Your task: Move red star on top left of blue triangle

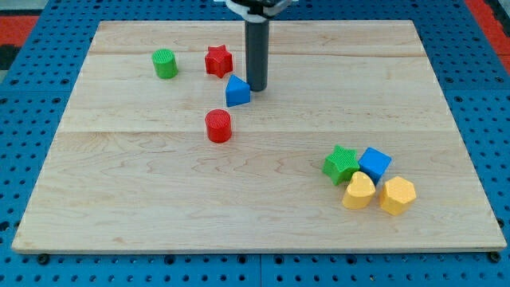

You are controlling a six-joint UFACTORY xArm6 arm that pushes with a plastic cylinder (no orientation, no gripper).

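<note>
1. The wooden board (263, 199) is the largest thing, and I take the blue triangle (237, 92) on it as my landmark for every place.
2. The rod comes down from the view's top, and my tip (256, 88) stands just beside the blue triangle on the view's right, perhaps touching it; I cannot tell which.
3. A cluster lies well apart from the blue triangle, toward the view's bottom right: a green star (341, 164), a blue cube (374, 163), a yellow heart (359, 191) and a yellow hexagon (397, 195).
4. The red star (218, 60) is near the blue triangle, up and to the view's left, so in my judgement the task is nearly or already satisfied.
5. A red cylinder (218, 126) is near, below the triangle; a green cylinder (165, 63) is farther to the upper left.
6. To do this step well, I would not shove the triangle; any correction should come around it to the star.
7. There is no pincer here, only the plain rod, so it holds nothing.
</note>
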